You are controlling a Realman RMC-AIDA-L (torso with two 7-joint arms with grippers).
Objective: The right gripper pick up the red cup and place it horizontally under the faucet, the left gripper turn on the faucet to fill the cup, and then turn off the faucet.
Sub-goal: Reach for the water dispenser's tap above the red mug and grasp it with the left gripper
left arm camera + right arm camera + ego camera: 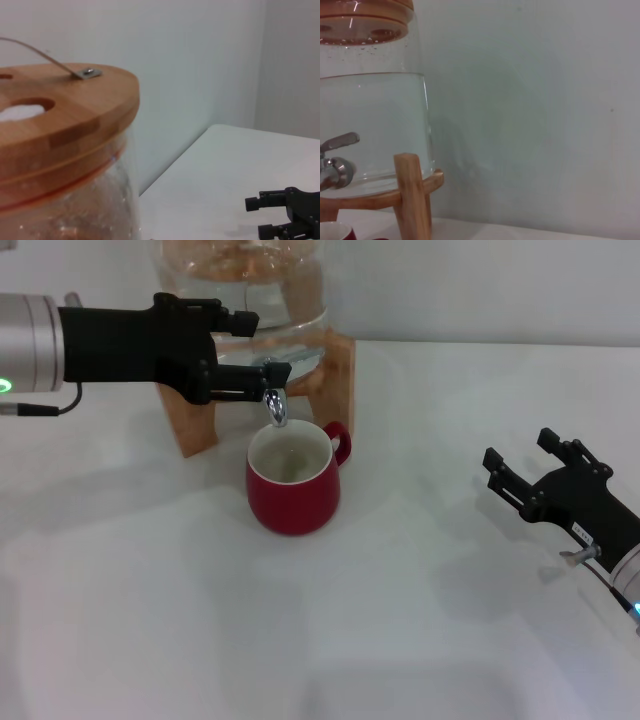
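- While the red cup [293,487] stands upright on the white table [200,640] directly under the faucet [274,403], the left hand [243,352] reaches in from the left, its black fingers set around the tap lever.
- The right hand [525,465] hovers low over the table well to the right, fingers spread and empty.
- The glossy, rounded mug shows a cream inside, its loop handle to the right.
- The clear glass jar [375,125] carries a round wooden lid [65,115].

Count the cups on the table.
1: the red cup stands upright under the faucet, in front of the wooden stand. None other shows; the jar could hide more.
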